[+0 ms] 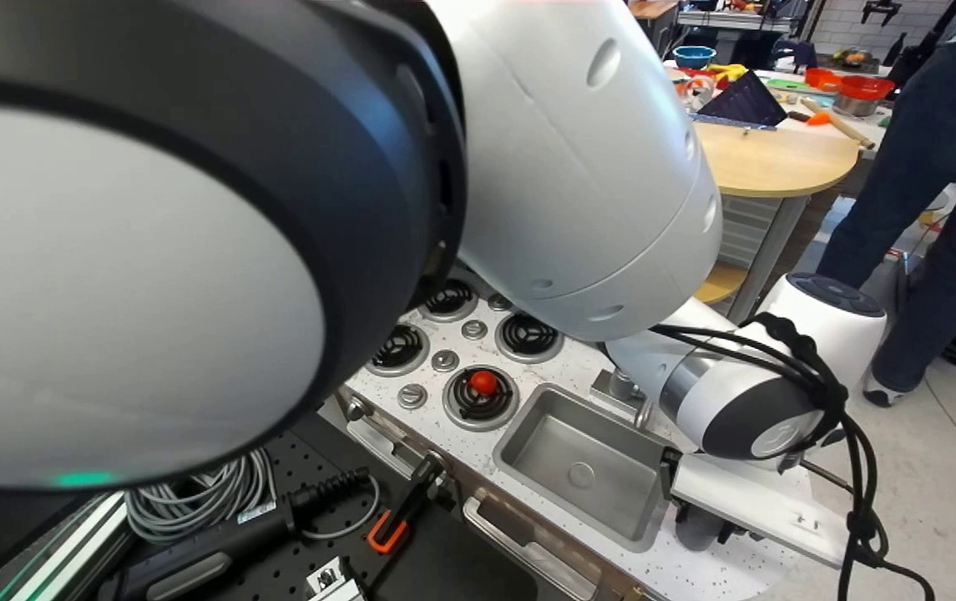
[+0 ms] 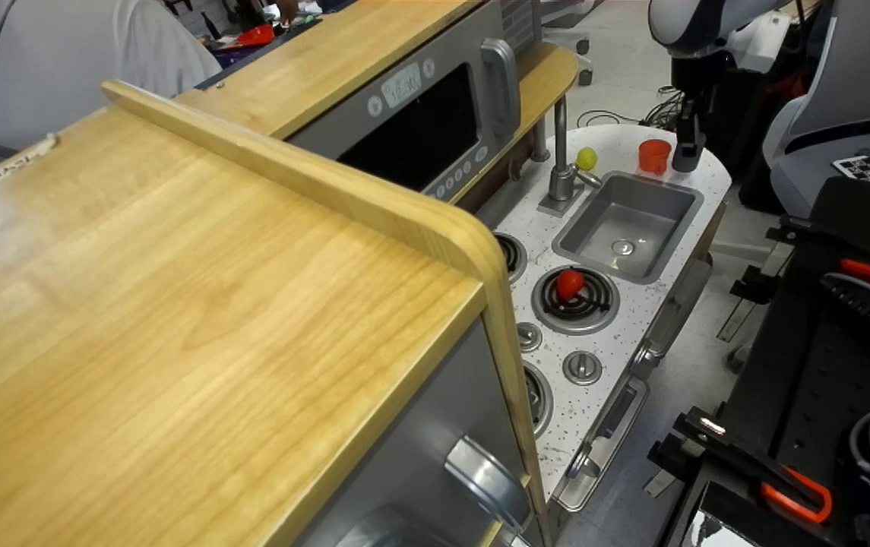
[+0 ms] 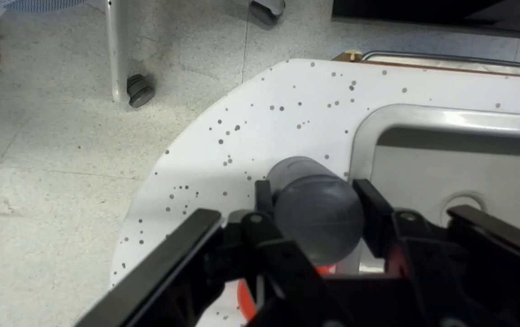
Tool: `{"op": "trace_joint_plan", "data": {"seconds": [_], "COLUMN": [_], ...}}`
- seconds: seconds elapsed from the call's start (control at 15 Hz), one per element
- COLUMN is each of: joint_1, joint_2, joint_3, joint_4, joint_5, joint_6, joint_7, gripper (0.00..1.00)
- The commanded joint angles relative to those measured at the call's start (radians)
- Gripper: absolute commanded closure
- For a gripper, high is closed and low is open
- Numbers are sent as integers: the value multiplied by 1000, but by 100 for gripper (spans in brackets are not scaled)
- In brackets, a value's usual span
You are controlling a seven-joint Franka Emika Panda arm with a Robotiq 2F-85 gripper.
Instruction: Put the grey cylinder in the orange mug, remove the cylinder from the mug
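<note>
Within my gripper [image 3: 316, 195] I have the cylinder [image 3: 319, 222] pinched from both sides, with the mug [image 2: 655, 156] just beside the gripper, the sink [image 2: 628, 216] near it, and a yellow ball [image 2: 586, 159] farther out, past the mug.

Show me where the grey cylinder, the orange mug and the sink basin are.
Grey cylinder [image 3: 319, 221], wrist view: the end face nearest the camera.
Orange mug [image 2: 655, 162], in an exterior view: its outer wall.
Sink basin [image 1: 557, 442], in an exterior view: its bare floor.

Grey cylinder [image 3: 317, 213], orange-red mug [image 2: 655, 156]
</note>
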Motion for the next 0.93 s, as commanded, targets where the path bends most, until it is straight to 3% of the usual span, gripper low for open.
{"op": "trace_joint_plan", "data": {"seconds": [0.0,0.4,0.87], "joint_1": [-4,13,18], "joint_2": [-81,-87,-22], "joint_3": [19,5,0], "joint_4": [-27,50,148], "joint_5": [-6,-5,-11], "joint_6": [-34,-146,-163], "joint_7": [-4,44,101], "gripper": [78,78,78]}}
